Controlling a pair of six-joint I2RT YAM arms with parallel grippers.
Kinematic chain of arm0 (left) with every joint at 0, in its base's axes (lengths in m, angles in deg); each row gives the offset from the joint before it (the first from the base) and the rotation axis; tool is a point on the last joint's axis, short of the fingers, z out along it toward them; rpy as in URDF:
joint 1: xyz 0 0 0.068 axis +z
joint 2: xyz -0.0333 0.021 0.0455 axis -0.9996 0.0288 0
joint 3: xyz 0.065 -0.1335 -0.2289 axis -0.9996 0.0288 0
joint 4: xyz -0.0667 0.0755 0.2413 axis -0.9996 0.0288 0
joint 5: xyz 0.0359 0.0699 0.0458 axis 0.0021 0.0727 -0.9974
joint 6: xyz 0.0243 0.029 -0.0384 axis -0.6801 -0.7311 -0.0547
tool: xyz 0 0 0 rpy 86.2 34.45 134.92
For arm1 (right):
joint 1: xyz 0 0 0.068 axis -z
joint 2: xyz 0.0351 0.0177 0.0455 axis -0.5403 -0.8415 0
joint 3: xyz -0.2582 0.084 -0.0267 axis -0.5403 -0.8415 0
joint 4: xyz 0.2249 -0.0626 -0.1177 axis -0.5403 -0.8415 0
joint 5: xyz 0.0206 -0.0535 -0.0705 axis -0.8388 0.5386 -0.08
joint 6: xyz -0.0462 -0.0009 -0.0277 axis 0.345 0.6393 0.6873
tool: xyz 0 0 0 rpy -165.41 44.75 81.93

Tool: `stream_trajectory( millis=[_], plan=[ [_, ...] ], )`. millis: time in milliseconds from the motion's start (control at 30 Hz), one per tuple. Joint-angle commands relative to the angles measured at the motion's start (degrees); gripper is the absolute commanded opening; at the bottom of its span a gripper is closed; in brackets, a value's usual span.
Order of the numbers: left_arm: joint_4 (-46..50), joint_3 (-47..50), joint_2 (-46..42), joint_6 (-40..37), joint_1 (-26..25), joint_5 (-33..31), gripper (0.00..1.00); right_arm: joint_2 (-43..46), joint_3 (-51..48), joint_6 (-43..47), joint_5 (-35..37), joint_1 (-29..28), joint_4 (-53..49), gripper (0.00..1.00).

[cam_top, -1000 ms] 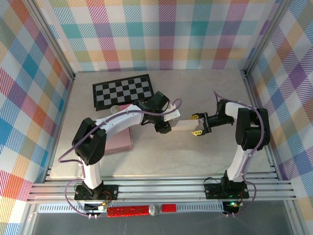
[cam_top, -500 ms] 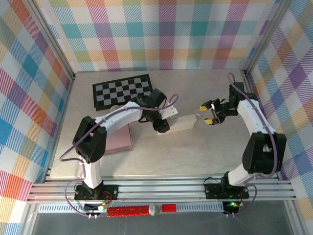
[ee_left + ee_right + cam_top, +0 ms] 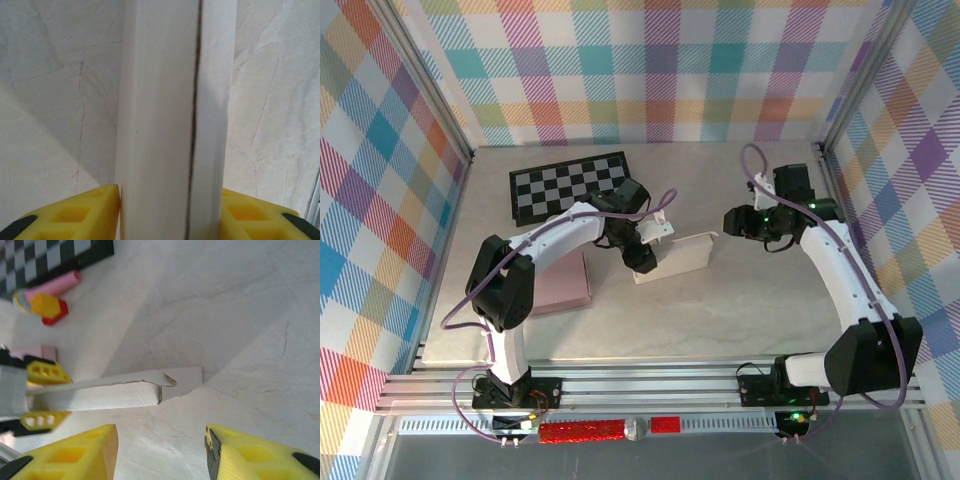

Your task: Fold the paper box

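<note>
Left fingers [image 3: 75, 212] clamped on upright paper box [image 3: 682, 254]; right fingers [image 3: 250, 455] spread, holding nothing, just off its end.

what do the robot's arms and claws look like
The left arm and right arm are built alike: white links, black joints and black bases. A thin purple cable loops loosely along each. The left claw and right claw both carry blocky yellow fingers, moulded with square recesses and set on black mounts.
</note>
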Motion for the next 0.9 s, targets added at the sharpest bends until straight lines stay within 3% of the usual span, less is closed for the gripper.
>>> stream_trajectory(
  millis=[0, 133, 567, 867],
  plan=[
    [2.9, 0.3, -2.2, -2.0, 1.2, 2.2, 0.44, -3.5, 3.3, 12.5, 1.2, -2.3, -2.6, 0.52],
    [3.4, -0.5, -1.4, -2.1, 1.2, 2.4, 0.44, -7.1, 4.8, 17.3, 3.4, -5.5, -3.7, 0.53],
    [3.7, -1.2, -0.6, -2.1, 1.3, 2.2, 0.43, -13.8, 7.9, 20.7, -0.7, -6.2, -3.0, 0.53],
    [3.6, -1.6, -0.1, -1.9, 1.6, 2.3, 0.43, -15.1, 8.8, 20.6, -1.9, -6.7, -3.7, 0.35]
  ],
)
